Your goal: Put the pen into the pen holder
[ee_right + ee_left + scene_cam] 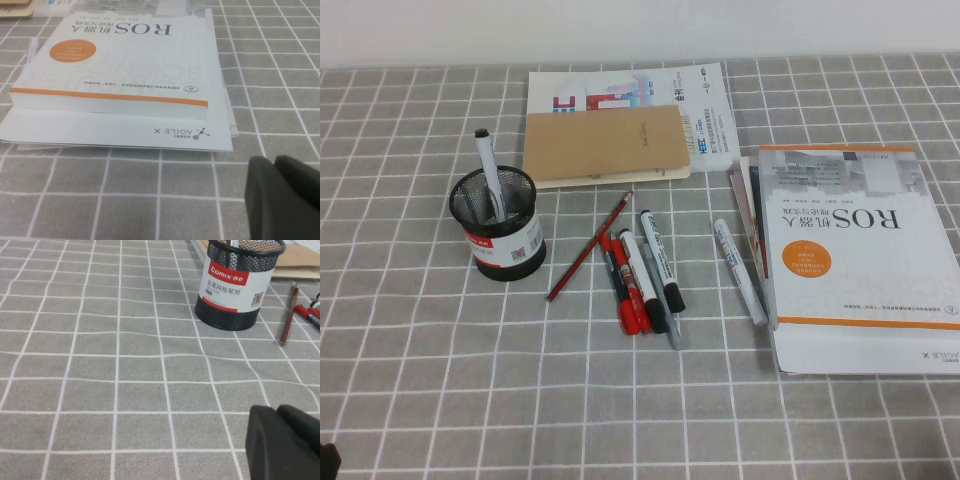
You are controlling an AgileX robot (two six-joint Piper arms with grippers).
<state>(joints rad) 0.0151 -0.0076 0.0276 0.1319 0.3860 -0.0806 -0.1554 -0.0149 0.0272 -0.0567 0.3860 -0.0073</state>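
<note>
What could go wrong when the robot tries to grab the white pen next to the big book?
1. The pen lies close along the book, so the right gripper, parked near the book's front edge, might bump the book.
2. The pen holder already has a marker leaning in it, which could block the new pen.
The left gripper is parked front-left of the holder.

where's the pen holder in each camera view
High view: pen holder left of centre, a pen standing in it.
Left wrist view: top right of centre, left tool low in the corner.
Right wrist view: not in it; right tool near the book.
Shared landmark: grey checked cloth.
</note>
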